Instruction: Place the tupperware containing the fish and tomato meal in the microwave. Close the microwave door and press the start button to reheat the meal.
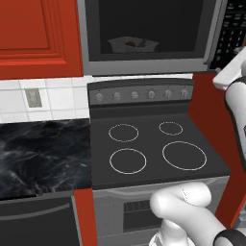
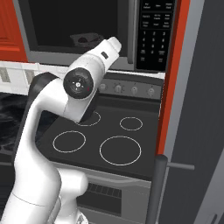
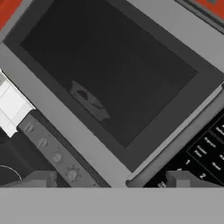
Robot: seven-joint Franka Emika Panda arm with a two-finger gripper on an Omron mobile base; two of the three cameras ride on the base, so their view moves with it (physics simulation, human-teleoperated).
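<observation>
The microwave [image 1: 144, 65] hangs above the stove. Its door [image 3: 78, 127], a grey frame around a dark window, looks shut flush against the box. Through the window I see the tupperware [image 1: 132, 44] with the red tomato [image 1: 130, 43] in it; the fish is too dim to make out. The tupperware [image 3: 89, 101] also appears faintly in the hand view. The bar handle [image 3: 183, 140] runs beside the black keypad [image 3: 206, 153]. My gripper [image 3: 113, 181] is open, empty, and hovers in front of the door's lower edge, apart from it.
Below the microwave are a black stove top [image 1: 153, 149] with several ring burners and a knob panel [image 1: 141, 94]. A black marble counter [image 1: 43, 153] lies to the left under red cabinets [image 1: 38, 33]. A tall grey, red-edged door [image 2: 192, 109] stands close on the right.
</observation>
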